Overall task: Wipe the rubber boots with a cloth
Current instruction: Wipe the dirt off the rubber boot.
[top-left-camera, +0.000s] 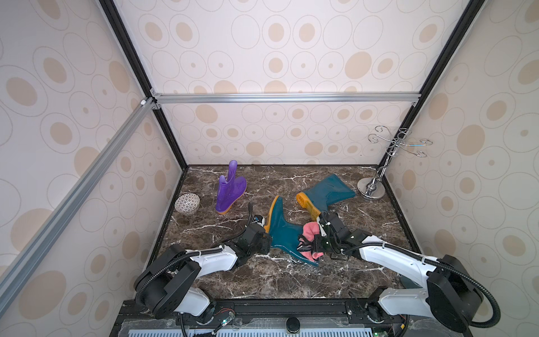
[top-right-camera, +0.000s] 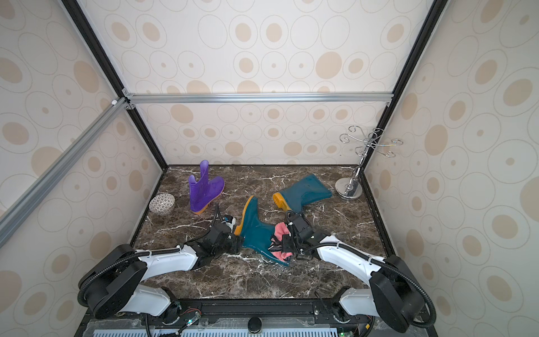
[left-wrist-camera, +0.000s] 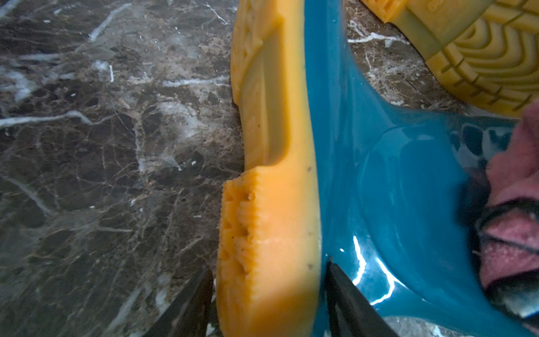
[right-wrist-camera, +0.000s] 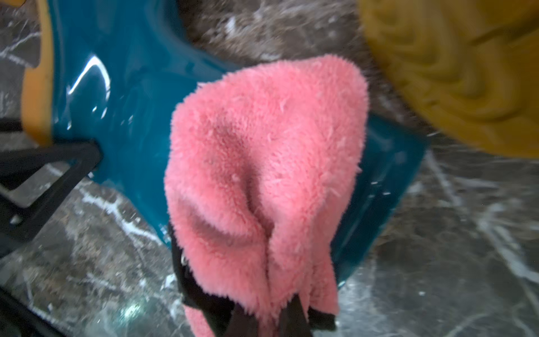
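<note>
Object: glossy teal rubber boot (top-left-camera: 281, 230) with orange treaded sole, on its side mid brown marble tabletop (top-left-camera: 262, 277), shaft axis 11-to-5 o'clock, glare streaks on the ankle | left gripper (left-wrist-camera: 269, 265) straddles the heel from 9 o'clock; gripping or loose, cannot tell | right gripper (right-wrist-camera: 267, 316), at 3 o'clock and nearer the shaft, pinches the fluffy pink black-edged cloth (right-wrist-camera: 262, 160), which is draped on the shaft

The cloth (top-left-camera: 309, 230) lies on the near boot (top-left-camera: 280, 230), between left gripper (left-wrist-camera: 269, 297) and right gripper (right-wrist-camera: 267, 319); the far boot (top-left-camera: 329, 189) lies beyond the right gripper
</note>
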You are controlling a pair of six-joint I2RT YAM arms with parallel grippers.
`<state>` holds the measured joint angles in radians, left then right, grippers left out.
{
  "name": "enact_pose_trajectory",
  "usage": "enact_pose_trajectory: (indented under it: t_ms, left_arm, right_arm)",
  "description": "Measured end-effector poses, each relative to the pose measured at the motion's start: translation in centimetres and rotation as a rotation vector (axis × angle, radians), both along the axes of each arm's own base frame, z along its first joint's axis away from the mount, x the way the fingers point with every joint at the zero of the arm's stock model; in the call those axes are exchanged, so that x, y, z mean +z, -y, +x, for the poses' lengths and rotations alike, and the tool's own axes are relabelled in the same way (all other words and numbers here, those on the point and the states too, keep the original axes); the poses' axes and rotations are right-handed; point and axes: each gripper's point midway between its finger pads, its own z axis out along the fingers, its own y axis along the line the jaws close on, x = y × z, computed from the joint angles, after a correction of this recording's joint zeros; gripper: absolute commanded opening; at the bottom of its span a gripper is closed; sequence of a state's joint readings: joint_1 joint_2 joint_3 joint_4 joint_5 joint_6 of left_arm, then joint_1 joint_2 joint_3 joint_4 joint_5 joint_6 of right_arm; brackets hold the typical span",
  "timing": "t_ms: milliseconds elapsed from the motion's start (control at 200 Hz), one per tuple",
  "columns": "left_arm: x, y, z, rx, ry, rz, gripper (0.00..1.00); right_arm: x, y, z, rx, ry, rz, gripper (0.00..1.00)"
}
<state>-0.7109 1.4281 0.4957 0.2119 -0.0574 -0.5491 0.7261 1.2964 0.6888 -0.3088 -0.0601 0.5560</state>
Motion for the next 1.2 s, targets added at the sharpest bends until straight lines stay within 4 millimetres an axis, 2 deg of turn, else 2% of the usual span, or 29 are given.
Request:
enact_pose_trajectory:
  t_ms: [90, 220, 290, 340, 440, 535, 650, 775, 870, 930, 1005, 1195]
  left_arm:
    - [0.0, 0.0, -0.1, -0.002, -0.005, -0.001, 0.62]
    - [0.3, 0.2, -0.3, -0.010, -0.021, -0.005, 0.63]
    - [0.4, 0.2, -0.5, -0.016, -0.032, -0.005, 0.64]
    - [0.4, 0.2, -0.7, -0.018, -0.039, -0.005, 0.64]
    - [0.3, 0.2, -0.9, -0.019, -0.050, -0.008, 0.64]
    - [0.2, 0.2, -1.0, -0.021, -0.059, -0.010, 0.64]
    - [0.2, 0.2, -1.1, -0.023, -0.062, -0.011, 0.65]
    - [0.3, 0.1, -1.2, -0.024, -0.063, -0.010, 0.66]
    - [0.3, 0.0, -1.3, -0.024, -0.069, -0.006, 0.66]
    - [0.4, 0.1, -1.3, -0.024, -0.071, -0.004, 0.67]
    - [0.6, 0.2, -1.2, -0.026, -0.072, -0.005, 0.67]
    - [0.8, 0.3, -1.1, -0.027, -0.074, -0.006, 0.67]
  right_arm:
    - [0.2, -3.6, -1.3, 0.130, -0.002, 0.023, 0.00]
    - [1.4, -9.2, -1.5, 0.256, 0.023, 0.099, 0.00]
    - [1.8, -10.9, -1.0, 0.270, 0.043, 0.131, 0.00]
    - [1.7, -11.3, -0.4, 0.261, 0.058, 0.138, 0.00]
    - [0.6, -10.6, 0.6, 0.204, 0.072, 0.091, 0.00]
    - [-0.4, -8.9, 1.1, 0.129, 0.079, 0.044, 0.00]
    - [-1.2, -5.0, 0.6, 0.011, 0.083, -0.018, 0.00]
    - [-0.8, -0.2, -0.8, -0.102, 0.105, -0.072, 0.00]
    - [-0.5, 1.7, -1.6, -0.131, 0.121, -0.087, 0.00]
    - [-0.7, 1.8, -1.9, -0.115, 0.123, -0.082, 0.00]
    - [-1.0, 0.8, -1.9, -0.075, 0.129, -0.057, 0.00]
    - [-2.0, -4.1, -1.2, 0.033, 0.109, -0.014, 0.00]
